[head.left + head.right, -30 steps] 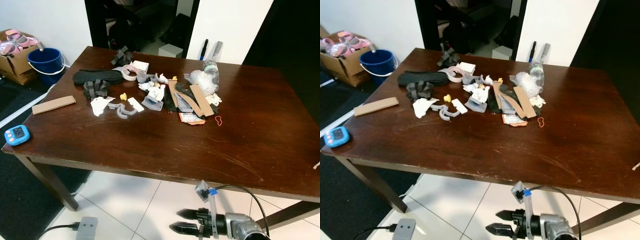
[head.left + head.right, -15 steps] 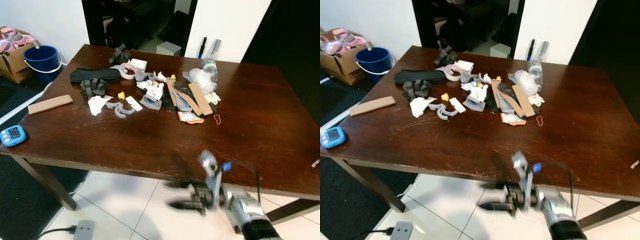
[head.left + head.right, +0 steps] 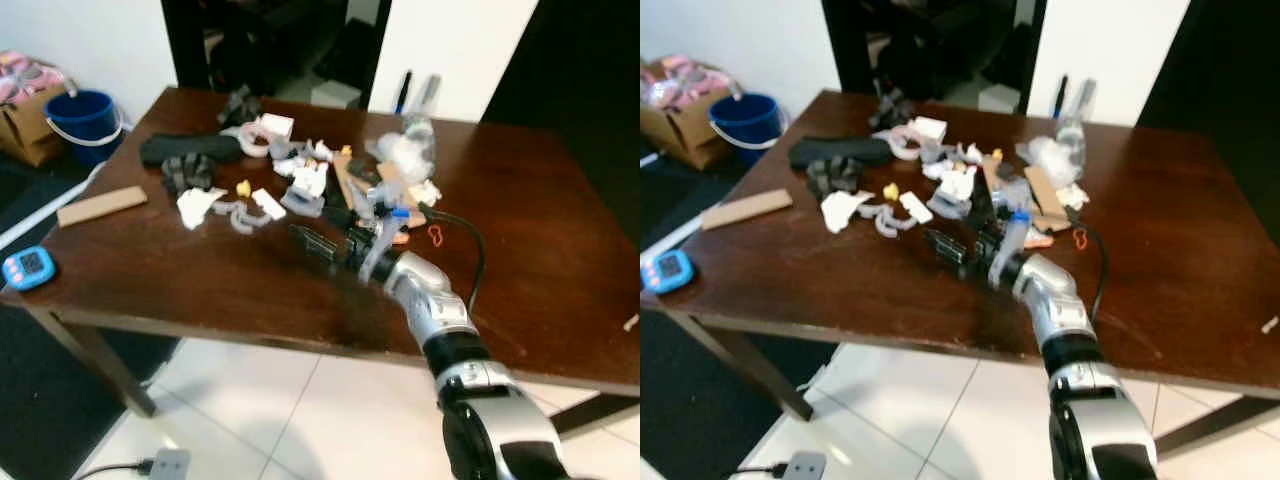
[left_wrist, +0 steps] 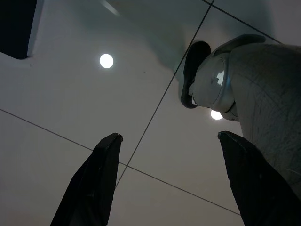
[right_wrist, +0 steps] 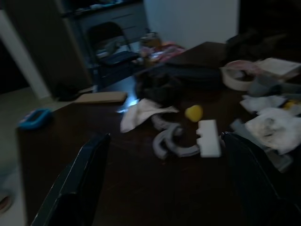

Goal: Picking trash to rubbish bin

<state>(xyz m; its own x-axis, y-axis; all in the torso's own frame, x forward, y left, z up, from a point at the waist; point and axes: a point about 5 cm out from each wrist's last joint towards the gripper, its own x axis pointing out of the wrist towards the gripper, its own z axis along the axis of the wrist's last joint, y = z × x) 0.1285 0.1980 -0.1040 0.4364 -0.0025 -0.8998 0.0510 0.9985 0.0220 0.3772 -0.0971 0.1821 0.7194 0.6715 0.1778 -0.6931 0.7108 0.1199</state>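
Note:
Trash lies scattered across the far half of a dark wooden table [image 3: 200, 290]. It includes crumpled white paper [image 3: 198, 207], grey curved pieces [image 3: 243, 218], a white block [image 3: 268, 204], a yellow bit [image 3: 243, 189], cardboard pieces [image 3: 395, 190] and a plastic bottle [image 3: 415, 130]. My right gripper [image 3: 312, 243] is open, well above the table and just short of the pile. In its wrist view the grey curved pieces [image 5: 167, 141] and the white block [image 5: 208, 138] lie ahead between the fingers [image 5: 82, 183]. My left gripper [image 4: 169, 183] hangs open over floor tiles.
A blue bucket [image 3: 85, 115] stands on the floor past the table's far left corner, beside a cardboard box [image 3: 25, 95]. A cardboard strip [image 3: 100, 206] and a blue timer [image 3: 25, 268] lie near the left edge. A black sole [image 3: 185, 148] lies at the far left of the trash.
My right arm has risen from below the table's front edge to over the tabletop, reaching toward the trash pile. The trash has not moved.

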